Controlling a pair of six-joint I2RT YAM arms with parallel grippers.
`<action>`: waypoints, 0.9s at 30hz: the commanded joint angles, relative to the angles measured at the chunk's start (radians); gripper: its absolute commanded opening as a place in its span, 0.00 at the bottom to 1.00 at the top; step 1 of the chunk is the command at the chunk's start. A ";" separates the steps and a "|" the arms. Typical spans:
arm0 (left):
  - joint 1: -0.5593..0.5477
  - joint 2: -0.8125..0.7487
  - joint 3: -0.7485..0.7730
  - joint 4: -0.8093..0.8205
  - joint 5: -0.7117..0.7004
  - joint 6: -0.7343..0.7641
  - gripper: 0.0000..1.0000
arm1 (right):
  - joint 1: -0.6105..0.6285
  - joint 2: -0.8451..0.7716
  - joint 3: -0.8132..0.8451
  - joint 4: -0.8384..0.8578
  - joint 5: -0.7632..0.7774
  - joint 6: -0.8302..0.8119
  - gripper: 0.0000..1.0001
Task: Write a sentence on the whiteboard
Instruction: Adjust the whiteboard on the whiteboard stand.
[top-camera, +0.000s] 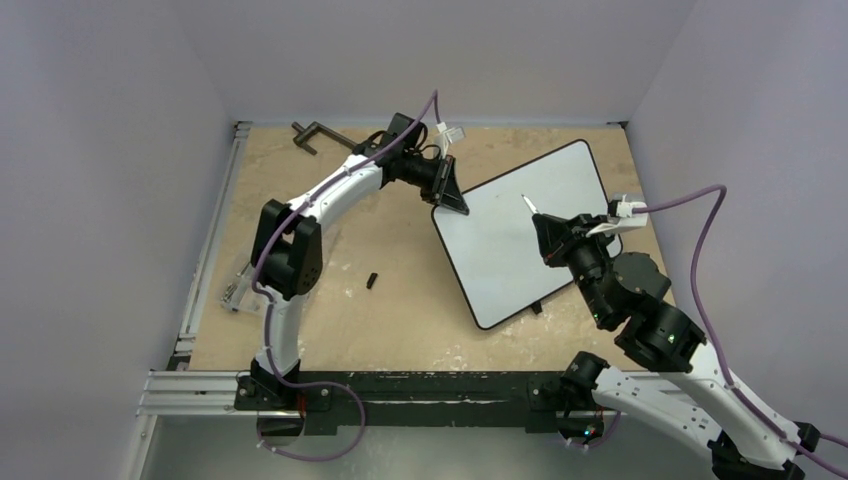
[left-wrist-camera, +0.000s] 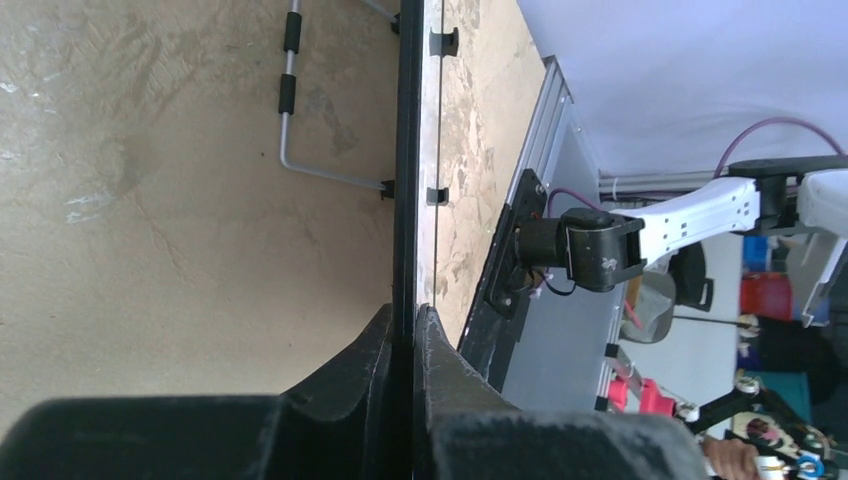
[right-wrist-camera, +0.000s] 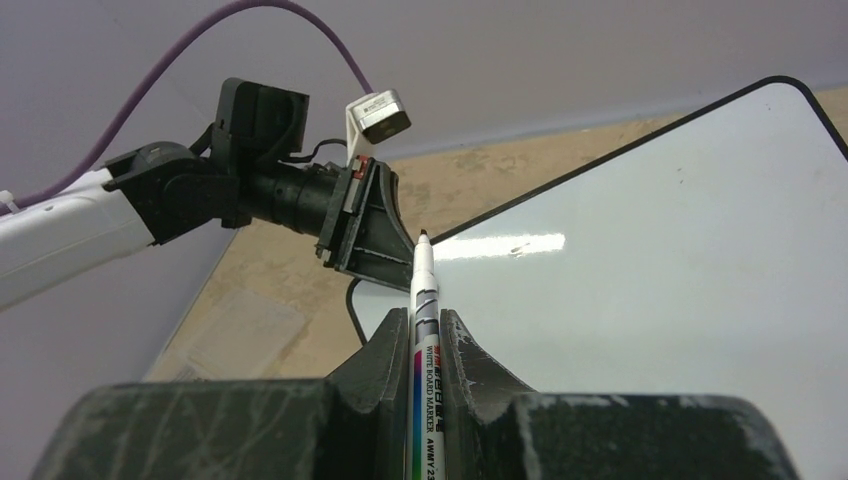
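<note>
The whiteboard (top-camera: 520, 245) lies tilted on the table at centre right, and its face shows no writing; the sentence is not in view. My left gripper (top-camera: 452, 196) is shut on the board's far left edge; the left wrist view shows the black rim (left-wrist-camera: 408, 180) edge-on between the fingers (left-wrist-camera: 412, 330). My right gripper (top-camera: 547, 226) is shut on a white whiteboard marker (top-camera: 529, 206) and holds it over the board's upper middle. In the right wrist view the marker (right-wrist-camera: 424, 300) points forward, uncapped, with its tip high above the board (right-wrist-camera: 660, 260).
A small black cap (top-camera: 372, 281) lies on the wooden table left of the board. A clear plastic sheet (top-camera: 236, 291) sits at the table's left edge. A dark clamp (top-camera: 312, 135) lies at the back left. A metal rail (top-camera: 400, 392) runs along the near edge.
</note>
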 joint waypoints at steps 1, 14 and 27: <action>-0.019 -0.054 -0.094 0.196 -0.094 -0.126 0.00 | -0.003 -0.005 0.007 0.017 0.012 0.010 0.00; -0.037 -0.025 -0.035 0.192 -0.125 -0.103 0.00 | -0.003 -0.002 -0.001 0.013 0.017 0.015 0.00; -0.056 -0.031 0.028 0.081 -0.229 -0.004 0.34 | -0.003 -0.008 0.009 0.006 0.023 0.006 0.00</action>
